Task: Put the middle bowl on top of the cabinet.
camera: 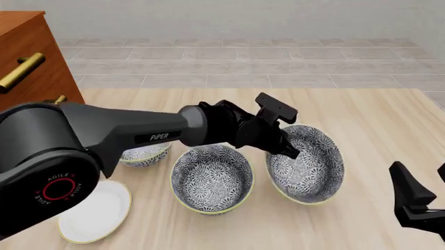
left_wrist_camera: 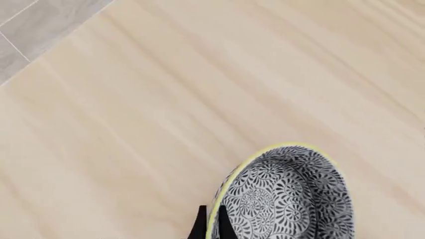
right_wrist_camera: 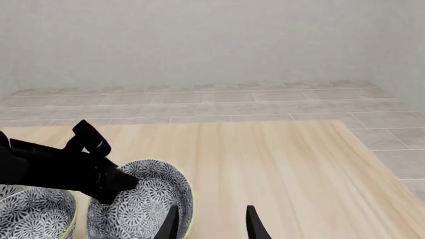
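Three grey-patterned bowls with yellow rims stand in a row on the table. The middle bowl sits flat with nothing holding it. My left gripper reaches across and is shut on the far left rim of the rightmost bowl, which is tilted. In the left wrist view its fingertips straddle that bowl's rim. The reddish-brown cabinet with brass handles stands at the far left. My right gripper hangs open at the lower right, with nothing between its fingers, just right of the tilted bowl.
The leftmost bowl is partly hidden under my left arm. A white plate lies near the front left. The wooden table ends at a grey tiled floor behind and to the right.
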Robot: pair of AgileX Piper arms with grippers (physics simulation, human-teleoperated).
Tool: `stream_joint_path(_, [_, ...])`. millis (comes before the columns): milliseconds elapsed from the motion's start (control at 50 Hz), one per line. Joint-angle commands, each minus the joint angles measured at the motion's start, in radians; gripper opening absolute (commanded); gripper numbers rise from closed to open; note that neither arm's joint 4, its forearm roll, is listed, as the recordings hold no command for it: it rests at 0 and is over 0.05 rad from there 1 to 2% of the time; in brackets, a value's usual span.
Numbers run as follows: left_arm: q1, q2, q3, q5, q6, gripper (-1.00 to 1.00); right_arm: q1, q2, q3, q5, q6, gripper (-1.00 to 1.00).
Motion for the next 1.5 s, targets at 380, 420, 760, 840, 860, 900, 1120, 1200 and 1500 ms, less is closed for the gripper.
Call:
stream_joint_path(380, [-0.017, -0.085, 0.054, -0.042, -0.003, -1.00, -0.002, -0.016, 0.000, 0.017, 0.002, 1.00])
stream_joint_path(420, [-0.018, -0.091, 0.058, -0.043, -0.004, -1.00, -0.002, -0.011, 0.000, 0.013, 0.001, 1.00])
stream_joint_path(760, [-0.001, -0.163, 0.039, 0.001, 0.038, -1.00, -0.001, 0.002, 0.000, -0.003, 0.001, 1.00])
stream_joint_path(840, [0.004, -0.175, 0.029, 0.019, 0.048, -1.00, -0.003, 0.001, 0.000, -0.003, 0.000, 1.00])
stream_joint_path(860, [0.006, -0.177, 0.025, 0.026, 0.049, -1.00, -0.003, -0.003, 0.000, 0.001, 0.000, 1.00])
stream_joint_path(900, [0.009, -0.189, 0.015, 0.042, 0.059, -1.00, -0.003, -0.009, 0.000, 0.006, 0.000, 1.00])
stream_joint_path(1120, [0.030, -0.232, -0.013, 0.082, 0.094, -1.00, -0.002, -0.046, 0.000, 0.037, 0.001, 1.00])
stream_joint_path(1200, [0.032, -0.239, -0.009, 0.079, 0.095, -1.00, -0.002, -0.063, 0.000, 0.053, 0.001, 1.00])
stream_joint_path(1500, [0.053, -0.291, -0.012, 0.106, 0.120, -1.00, -0.003, -0.069, 0.000, 0.060, 0.001, 1.00])
